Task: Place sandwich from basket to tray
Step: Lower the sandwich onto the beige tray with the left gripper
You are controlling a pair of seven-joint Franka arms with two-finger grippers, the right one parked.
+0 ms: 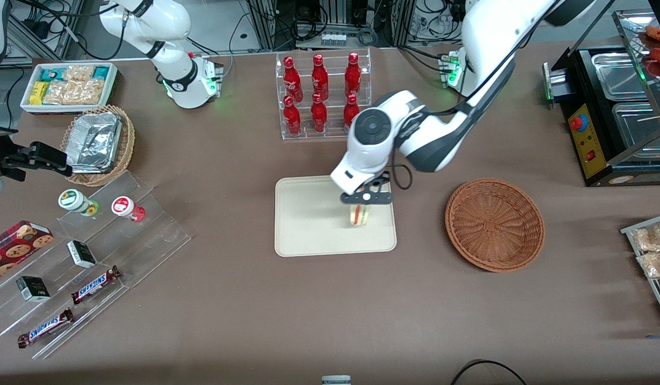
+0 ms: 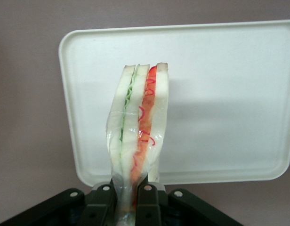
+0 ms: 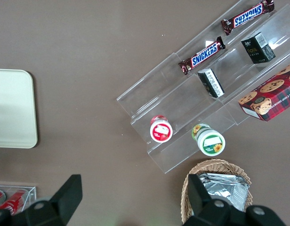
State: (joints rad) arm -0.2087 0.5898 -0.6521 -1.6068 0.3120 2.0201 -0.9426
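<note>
Lighting is pretty even and bright, seemingly from overhead, so the front view only has soft shadows, like the faint dark patch on the table (image 1: 244, 299) next to the basket (image 1: 494, 224) and a dim band along the edge nearest the camera. The gripper (image 2: 128, 200) is over the tray (image 2: 239, 103), clamped on the sandwich (image 2: 138, 127), which throws a soft grey shadow onto it, and the tray looks a bit washed out while the sandwich's plastic wrap catches some shine. The front view has small glare spots on the red bottles (image 1: 319, 93) and the foil trays (image 1: 94, 140), and the right wrist view is sharp on the table while the dark gripper parts close to the lens go soft.
</note>
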